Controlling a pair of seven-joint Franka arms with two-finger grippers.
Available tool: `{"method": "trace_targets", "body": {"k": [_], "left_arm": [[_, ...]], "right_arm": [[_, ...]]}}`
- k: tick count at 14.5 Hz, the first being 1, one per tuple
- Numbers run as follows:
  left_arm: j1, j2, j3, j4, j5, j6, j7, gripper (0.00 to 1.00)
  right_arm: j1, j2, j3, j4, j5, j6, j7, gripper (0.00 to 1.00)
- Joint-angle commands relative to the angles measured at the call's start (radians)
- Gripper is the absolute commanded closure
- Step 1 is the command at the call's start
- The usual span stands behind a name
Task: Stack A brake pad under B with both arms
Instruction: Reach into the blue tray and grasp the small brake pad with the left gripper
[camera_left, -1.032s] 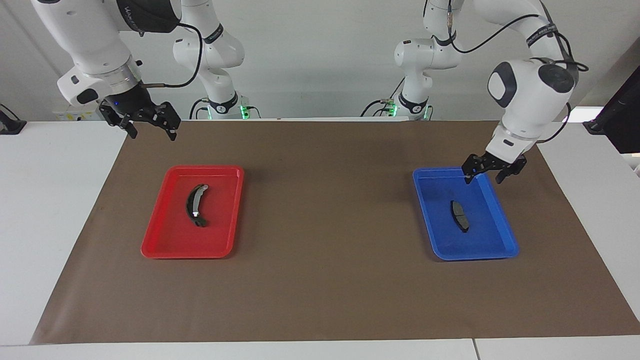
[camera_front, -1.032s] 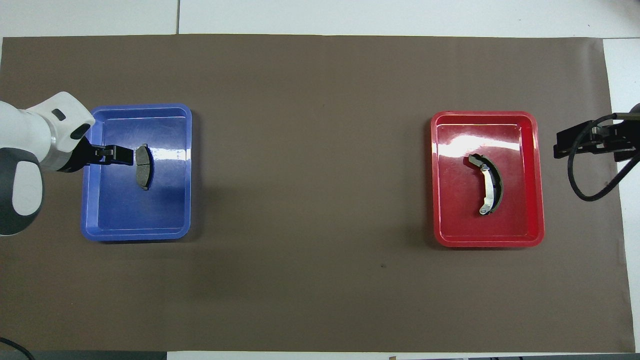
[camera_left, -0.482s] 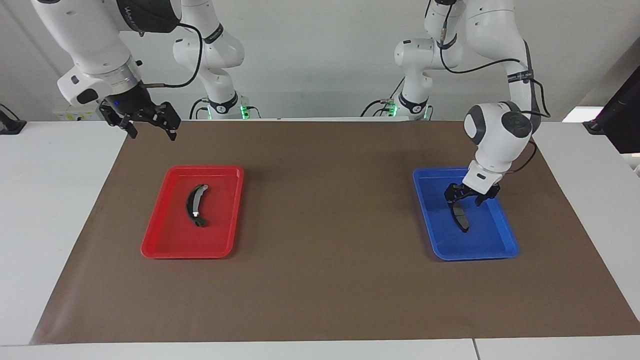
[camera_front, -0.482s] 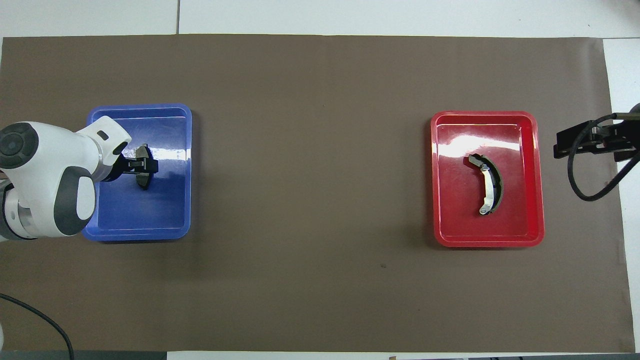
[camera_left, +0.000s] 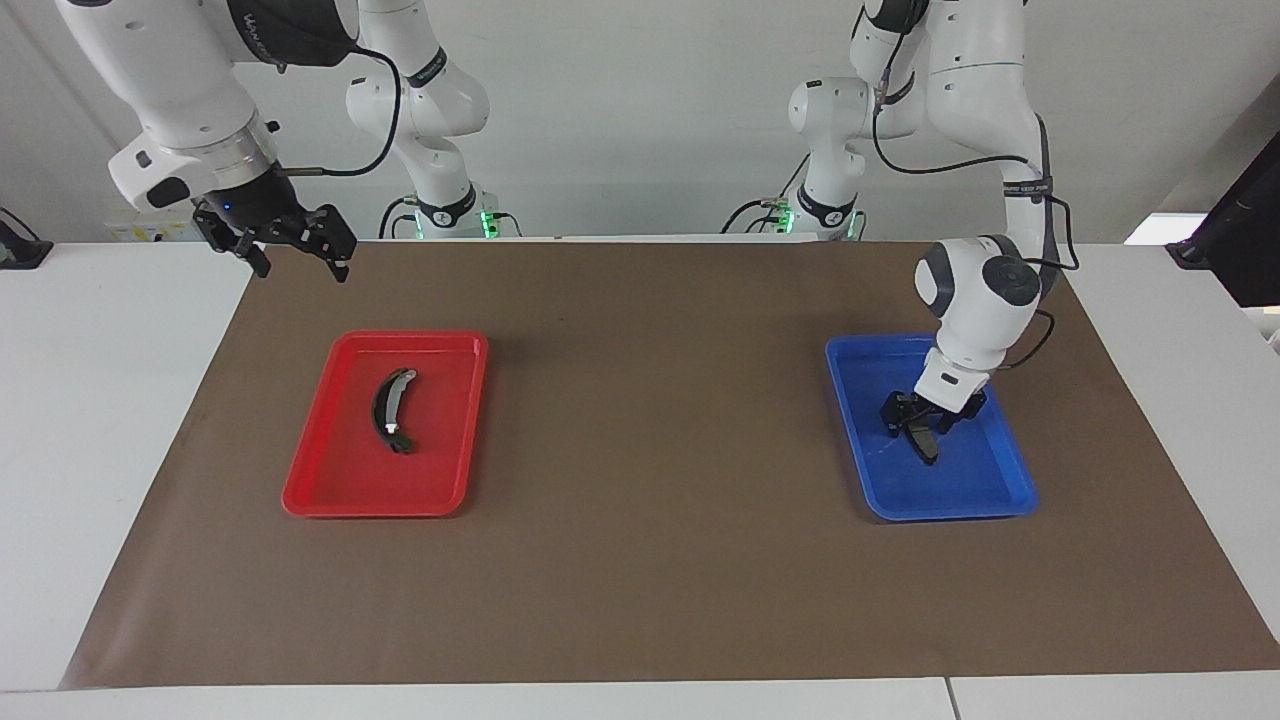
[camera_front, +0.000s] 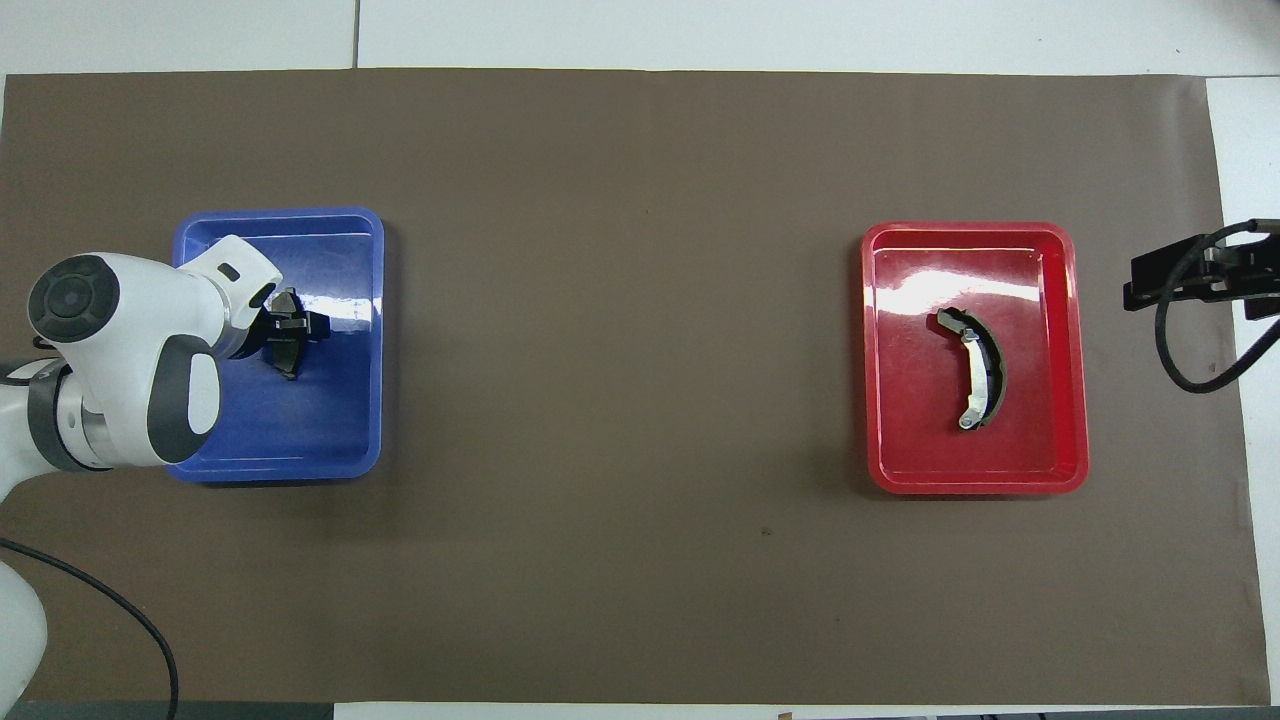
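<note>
The small dark-grey brake pad (camera_left: 926, 447) lies in the blue tray (camera_left: 950, 512) at the left arm's end of the table. My left gripper (camera_left: 917, 420) is down in that tray, open, with its fingers on either side of the pad's middle. From overhead the left gripper (camera_front: 290, 325) covers the middle of the pad (camera_front: 288, 362). The curved black brake shoe B (camera_left: 390, 410) lies in the red tray (camera_left: 370, 508), its silvery metal showing from overhead (camera_front: 980, 380). My right gripper (camera_left: 290, 245) is open and empty, up in the air over the table's edge beside the red tray.
Both trays, the blue tray (camera_front: 280, 470) and the red tray (camera_front: 975, 485), sit on a brown mat (camera_left: 650, 450) that covers most of the white table. A cable loops from the right arm's wrist (camera_front: 1190, 340).
My left gripper has come down from over the blue tray's nearer edge into the tray, to the brake pad. The right gripper has hardly moved.
</note>
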Motion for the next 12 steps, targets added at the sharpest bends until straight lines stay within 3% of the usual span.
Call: {"method": "trace_targets", "body": {"k": [1,2,4,9,12], "left_arm": [[0.0,-0.007,0.01,0.001,0.016,-0.033,-0.015,0.7],[-0.001,-0.017,0.01,0.004,0.016,-0.041,-0.015,0.86],[-0.001,-0.04,0.011,0.017,0.018,-0.058,-0.008,1.0],[-0.031,-0.06,0.001,0.216,0.021,-0.306,-0.004,1.0],[-0.144,-0.047,-0.002,0.272,0.018,-0.349,-0.019,1.0]], "right_arm": [[-0.014,-0.001,0.003,-0.006,0.019,0.019,-0.011,0.0],[-0.012,-0.002,0.006,-0.006,0.019,0.018,-0.011,0.0],[-0.014,-0.002,0.007,-0.006,0.019,0.018,-0.01,0.0],[0.003,-0.019,0.013,-0.057,0.019,0.044,-0.036,0.0],[0.026,-0.096,0.013,-0.332,0.019,0.31,-0.03,0.01]]}}
